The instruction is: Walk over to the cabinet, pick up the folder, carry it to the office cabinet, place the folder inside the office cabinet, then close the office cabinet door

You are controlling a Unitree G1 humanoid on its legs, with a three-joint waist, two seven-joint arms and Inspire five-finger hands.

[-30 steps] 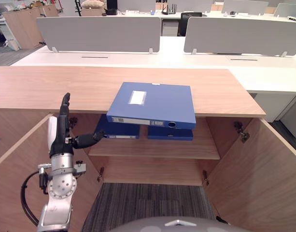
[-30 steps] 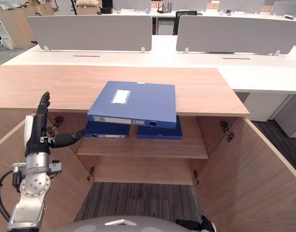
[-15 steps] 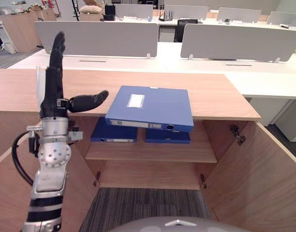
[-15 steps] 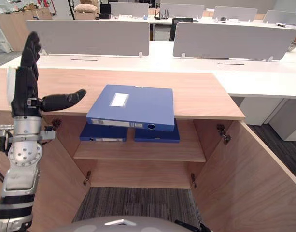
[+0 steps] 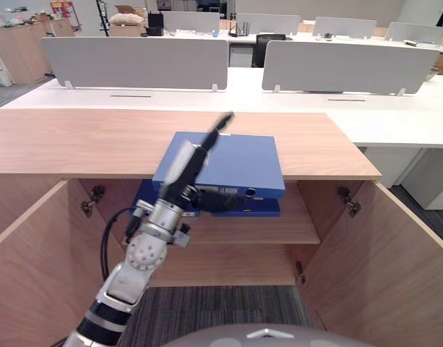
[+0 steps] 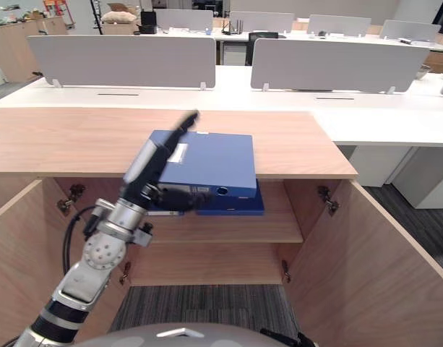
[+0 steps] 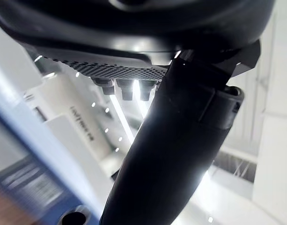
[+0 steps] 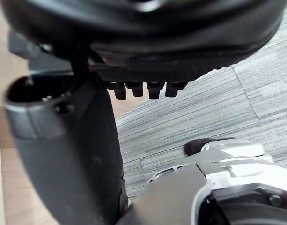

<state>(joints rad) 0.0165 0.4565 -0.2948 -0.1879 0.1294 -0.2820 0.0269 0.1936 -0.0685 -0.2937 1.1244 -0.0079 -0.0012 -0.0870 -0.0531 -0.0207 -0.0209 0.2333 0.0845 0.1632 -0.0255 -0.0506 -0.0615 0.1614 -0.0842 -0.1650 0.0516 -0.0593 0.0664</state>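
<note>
Far left, the cabinet door (image 5: pixel 26 238) stands open. Next to it the left hand (image 5: pixel 185 170) reaches over the blue folder (image 5: pixel 243 163), fingers (image 5: pixel 222 121) straight across the cover, thumb spread wide below by the spine, nothing pinched that I can see. The folder lies flat on the cabinet top (image 5: pixel 76 137), spine jutting past the front edge, above two more folders (image 5: pixel 261 210) on the shelf (image 5: pixel 264 228). The danger: a one-sided pinch could let it swing or slide off onto the carpet (image 5: pixel 228 311). The right hand (image 8: pixel 68 154) hangs low over that carpet; it holds nothing.
</note>
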